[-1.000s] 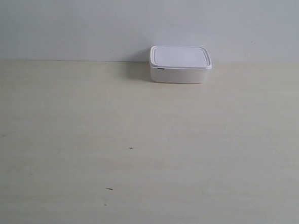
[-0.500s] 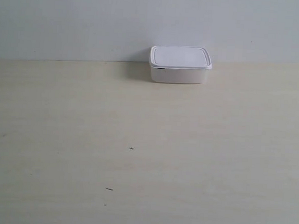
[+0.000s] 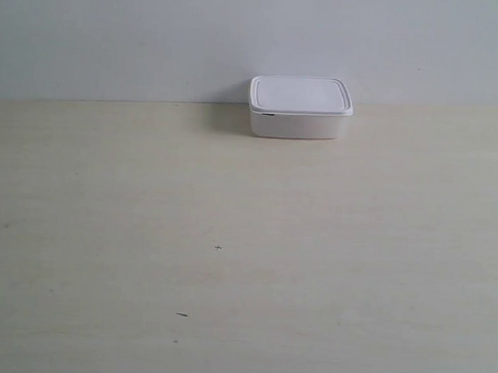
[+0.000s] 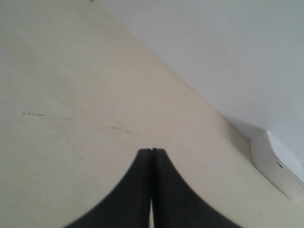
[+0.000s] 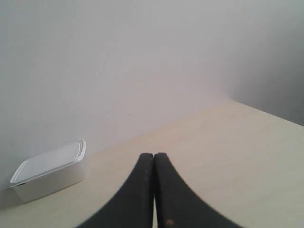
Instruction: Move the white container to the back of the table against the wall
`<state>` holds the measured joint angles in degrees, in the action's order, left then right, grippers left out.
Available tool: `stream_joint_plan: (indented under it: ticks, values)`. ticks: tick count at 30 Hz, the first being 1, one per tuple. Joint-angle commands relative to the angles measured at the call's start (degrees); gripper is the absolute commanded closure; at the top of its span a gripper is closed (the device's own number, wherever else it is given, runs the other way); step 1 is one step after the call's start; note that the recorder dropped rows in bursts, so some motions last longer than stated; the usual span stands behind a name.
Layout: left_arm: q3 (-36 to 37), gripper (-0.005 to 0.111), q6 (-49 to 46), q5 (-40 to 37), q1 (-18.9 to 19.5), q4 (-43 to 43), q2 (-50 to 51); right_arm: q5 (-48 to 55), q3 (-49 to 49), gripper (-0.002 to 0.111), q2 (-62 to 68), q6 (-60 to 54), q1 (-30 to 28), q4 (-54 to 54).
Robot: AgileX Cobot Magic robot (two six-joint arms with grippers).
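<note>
At the foot of the plain grey-white wall (image 3: 140, 28), upper centre, we find the small white lidded plastic container (image 3: 299, 108) on the cream desk (image 3: 229, 236), apparently delivered, hence left gripper (image 4: 151, 151) and right gripper (image 5: 154, 155) closed, empty, well apart.

My gripper (image 5: 153, 155) is over the table (image 5: 237, 161), its two dark fingers (image 5: 141, 190) pressed flat together with only a hairline seam between them. Ahead and off to one side sits the container (image 5: 50, 173), lid on, at the foot of the pale wall (image 5: 142, 61). It does not touch my gripper. It lies well apart from my fingertips.
</note>
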<state>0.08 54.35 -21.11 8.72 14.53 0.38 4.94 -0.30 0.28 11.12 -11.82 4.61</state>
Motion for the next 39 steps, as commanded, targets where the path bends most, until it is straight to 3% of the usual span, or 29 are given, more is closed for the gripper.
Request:
stream_joint_plan:
  ticks: [1,7,13,16,33,39]
  values:
    - [-0.08,0.107,-0.74,-0.18,0.13,0.22,-0.38,-0.32,0.3,0.108,-0.28,-0.23,-0.31,-0.02]
    - [-0.08,0.107,-0.74,-0.18,0.13,0.22,-0.38,-0.32,0.3,0.108,-0.28,-0.23,-0.32,-0.31]
    - [-0.08,0.107,-0.75,-0.5,0.13,0.22,-0.38,0.35,0.3,0.108,-0.28,-0.23,-0.32,-8.48]
    - [-0.08,0.107,-0.86,-0.63,0.13,0.22,-0.38,5.89,0.3,0.108,-0.28,-0.23,-0.32,-13.76]
    - [-0.08,0.107,-0.84,-0.63,0.13,0.22,-0.38,9.91,0.3,0.108,-0.28,-0.23,-0.32,-13.76]
    - [-0.08,0.107,-11.18,-0.63,0.13,0.22,-0.38,9.91,0.3,0.108,-0.28,-0.23,-0.32,-13.76]
